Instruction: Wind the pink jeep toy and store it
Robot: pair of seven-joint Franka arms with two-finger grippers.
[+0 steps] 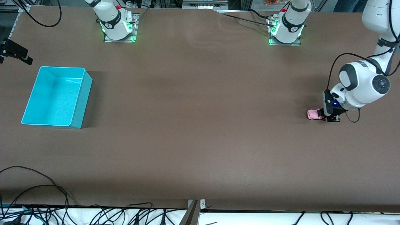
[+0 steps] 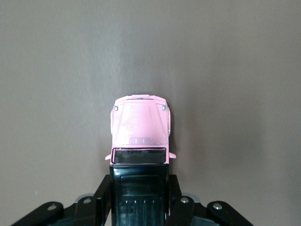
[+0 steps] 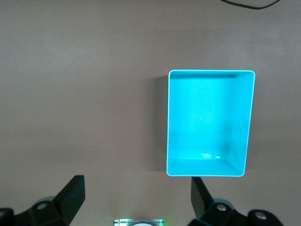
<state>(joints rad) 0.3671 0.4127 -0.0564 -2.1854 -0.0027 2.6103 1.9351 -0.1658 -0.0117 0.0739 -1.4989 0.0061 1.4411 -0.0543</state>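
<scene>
My left gripper [image 1: 332, 118] pinches the pink jeep toy [image 1: 313, 114] on the table [image 1: 200, 140], well apart from the turquoise bin [image 1: 78, 107]. Only my left wrist view shows the fingers [image 2: 104, 193] clamping its black roof. My right gripper [image 3: 136, 193], seen by its wrist camera and at the front view's left edge, waits spread above that bin.

Even, fairly bright overhead light falls on the brown table [image 1: 200, 125], with a paler sheen across its middle and darker bands toward the edges. The turquoise bin [image 1: 79, 103] casts a soft shadow toward the table's centre, and its floor shows a small white glint in the right wrist view. Green lamps glow at both arm bases. In the left wrist view the pink jeep toy [image 2: 139, 127] is sharp, throws a thin shadow along one side, and the corners dim slightly. No motion blur shows anywhere.
</scene>
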